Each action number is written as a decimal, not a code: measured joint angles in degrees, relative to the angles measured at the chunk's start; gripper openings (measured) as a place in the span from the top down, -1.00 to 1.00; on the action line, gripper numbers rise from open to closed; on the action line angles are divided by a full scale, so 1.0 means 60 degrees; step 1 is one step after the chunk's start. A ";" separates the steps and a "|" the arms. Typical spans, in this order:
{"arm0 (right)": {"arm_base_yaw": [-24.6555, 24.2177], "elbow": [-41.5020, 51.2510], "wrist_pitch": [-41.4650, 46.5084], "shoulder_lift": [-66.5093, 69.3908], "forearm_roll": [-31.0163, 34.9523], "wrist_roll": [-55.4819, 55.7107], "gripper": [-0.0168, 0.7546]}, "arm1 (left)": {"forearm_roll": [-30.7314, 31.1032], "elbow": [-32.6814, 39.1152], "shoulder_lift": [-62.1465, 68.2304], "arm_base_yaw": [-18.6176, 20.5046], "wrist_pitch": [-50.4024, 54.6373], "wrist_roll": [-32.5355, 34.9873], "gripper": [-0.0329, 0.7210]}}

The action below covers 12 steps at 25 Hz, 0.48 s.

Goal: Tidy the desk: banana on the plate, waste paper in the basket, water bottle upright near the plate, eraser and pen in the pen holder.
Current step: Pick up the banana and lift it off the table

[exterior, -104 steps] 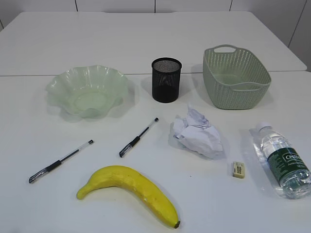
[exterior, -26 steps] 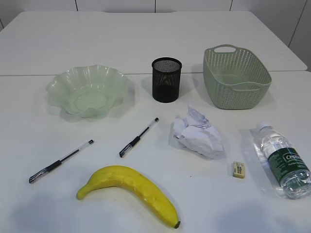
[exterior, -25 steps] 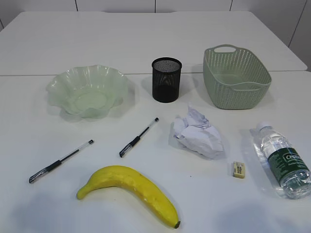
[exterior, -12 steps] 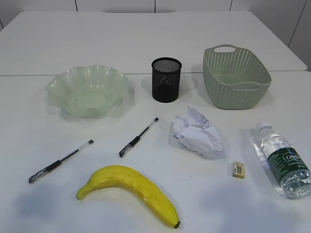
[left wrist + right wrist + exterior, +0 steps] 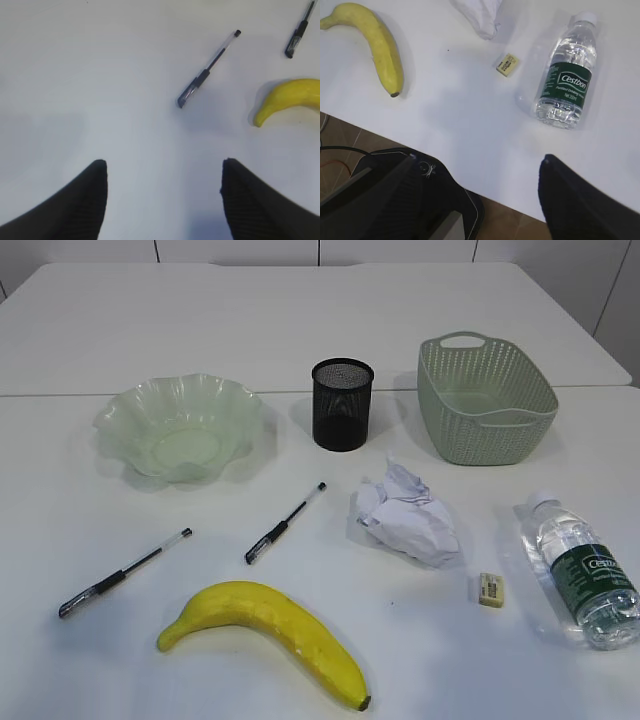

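nothing tidied yet: the curved yellow banana (image 5: 268, 636) lies near on the white desk (image 5: 80, 540), apart from the far-left ruffled green glass plate (image 5: 178, 426). left gripper (image 5: 164, 187) and right gripper (image 5: 477, 185) hover, fingers spread, empty. likely next: left descends onto the banana.
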 joint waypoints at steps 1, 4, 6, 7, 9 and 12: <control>0.0000 -0.0016 0.0000 0.0132 0.0000 0.0000 -0.43 | -0.0074 0.0000 0.0111 0.0000 -0.0108 0.0000 -0.43; 0.0000 -0.0076 -0.0067 0.0407 0.0000 0.0000 -0.43 | -0.0218 -0.0021 0.0474 0.0000 -0.0378 0.0000 -0.43; 0.0000 -0.0094 -0.0174 0.0597 0.0000 0.0000 -0.43 | -0.0240 -0.0123 0.0775 0.0000 -0.0468 0.0000 -0.43; 0.0000 -0.0106 -0.0196 0.0655 0.0000 0.0000 -0.43 | -0.0257 -0.0231 0.0936 0.0000 -0.0488 0.0019 -0.43; 0.0000 -0.0106 -0.0355 0.0756 0.0000 -0.0022 -0.43 | -0.0255 -0.0405 0.1222 0.0000 -0.0522 0.0139 -0.43; 0.0000 -0.0114 -0.0723 0.0833 0.0000 -0.0022 -0.43 | -0.0378 -0.0496 0.1545 0.0000 -0.0533 0.0434 -0.40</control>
